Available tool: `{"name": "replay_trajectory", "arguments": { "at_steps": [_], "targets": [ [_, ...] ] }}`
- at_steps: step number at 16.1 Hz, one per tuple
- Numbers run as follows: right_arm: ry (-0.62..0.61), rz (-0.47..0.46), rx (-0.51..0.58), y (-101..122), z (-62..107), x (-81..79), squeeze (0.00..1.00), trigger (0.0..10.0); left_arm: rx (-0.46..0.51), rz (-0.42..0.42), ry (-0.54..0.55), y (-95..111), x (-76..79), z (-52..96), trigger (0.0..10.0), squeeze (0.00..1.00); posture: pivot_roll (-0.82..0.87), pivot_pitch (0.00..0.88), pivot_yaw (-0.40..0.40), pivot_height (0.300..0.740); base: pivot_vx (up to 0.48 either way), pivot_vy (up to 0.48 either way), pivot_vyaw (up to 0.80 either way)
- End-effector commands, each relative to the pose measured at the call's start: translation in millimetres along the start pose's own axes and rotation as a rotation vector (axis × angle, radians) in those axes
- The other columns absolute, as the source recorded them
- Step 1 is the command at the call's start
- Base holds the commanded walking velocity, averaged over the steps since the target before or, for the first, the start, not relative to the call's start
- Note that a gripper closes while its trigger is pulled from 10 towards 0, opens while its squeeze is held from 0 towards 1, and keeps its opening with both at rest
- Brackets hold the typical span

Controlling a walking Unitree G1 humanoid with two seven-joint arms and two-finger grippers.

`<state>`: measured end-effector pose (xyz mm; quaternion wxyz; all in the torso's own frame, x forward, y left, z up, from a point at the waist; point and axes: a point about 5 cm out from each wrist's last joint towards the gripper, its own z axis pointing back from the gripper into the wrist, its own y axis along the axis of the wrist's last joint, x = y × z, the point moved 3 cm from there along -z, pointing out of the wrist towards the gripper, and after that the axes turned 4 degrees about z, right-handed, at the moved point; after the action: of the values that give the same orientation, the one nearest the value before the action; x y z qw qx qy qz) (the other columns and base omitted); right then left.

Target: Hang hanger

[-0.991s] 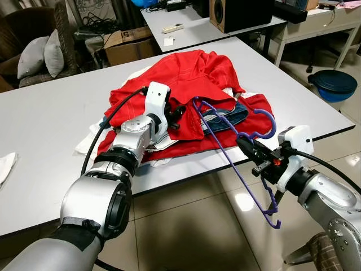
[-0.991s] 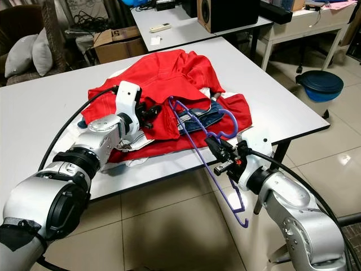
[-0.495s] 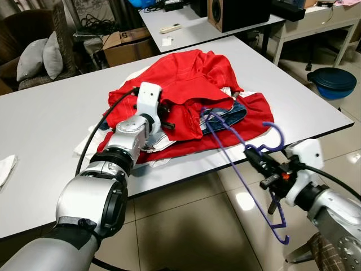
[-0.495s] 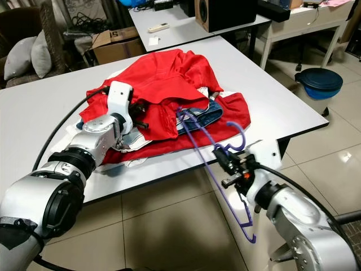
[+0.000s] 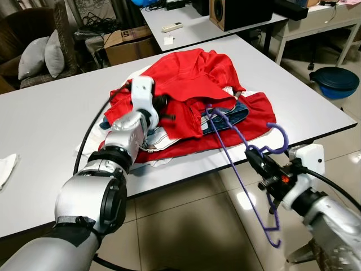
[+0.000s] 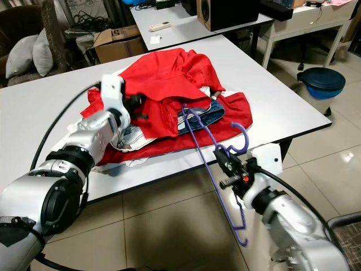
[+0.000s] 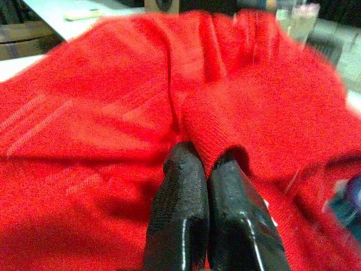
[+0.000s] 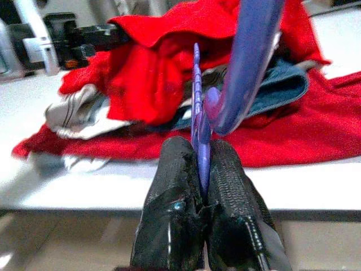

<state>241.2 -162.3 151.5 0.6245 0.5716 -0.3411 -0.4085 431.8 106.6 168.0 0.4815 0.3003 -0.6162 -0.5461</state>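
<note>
— Holding anything right now?

— Yes. My right gripper (image 5: 252,156) is clamped on the purple hanger (image 5: 242,169), just below its hook. My left gripper (image 5: 163,108) is pinched shut on a fold of the red garment (image 5: 194,76) that tops the pile of clothes.

— Where does the hanger sit from your right gripper?

— The hook curls up just above my fingers. One arm runs forward from the gripper into the pile, where its far end is caught among the red cloth and the blue jeans (image 5: 231,116). The other end hangs below the gripper, off the edge of the surface (image 5: 51,130) and over the floor.

— How do you expect it to handle?

— Light and stiff, I judge, being thin plastic. It looks smooth, so it could swivel between my pads if the snagged end drags. Near the neck seems the right place to hold, since both arms balance from there.

— And the garment?

— Soft and limp. It will sag wherever I lift it, so I would hold it near the collar or shoulder to open a way for the hanger arm.
</note>
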Motion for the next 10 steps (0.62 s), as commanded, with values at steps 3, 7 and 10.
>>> {"name": "replay_trajectory", "arguments": {
  "at_steps": [3,7,10],
  "targets": [
    [-0.145,0.042,0.054,2,-4.9,4.1,0.0,10.0,0.123,0.225,-0.014,21,3.3,-2.4,0.0,0.0,-0.27,0.0,0.244,0.74,0.0,0.0,0.0],
    [-0.138,0.054,0.081,2,-7.7,-3.6,0.0,10.0,0.268,0.279,0.008,59,-3.7,-1.2,0.0,0.0,-0.26,0.0,0.247,0.74,0.0,0.0,0.0],
    [-0.123,0.094,0.141,13,-16.9,-9.0,0.0,10.0,0.574,0.018,0.115,164,-24.0,23.7,0.0,0.0,-0.26,0.0,0.247,0.74,0.0,0.0,0.0]
  ]
}}
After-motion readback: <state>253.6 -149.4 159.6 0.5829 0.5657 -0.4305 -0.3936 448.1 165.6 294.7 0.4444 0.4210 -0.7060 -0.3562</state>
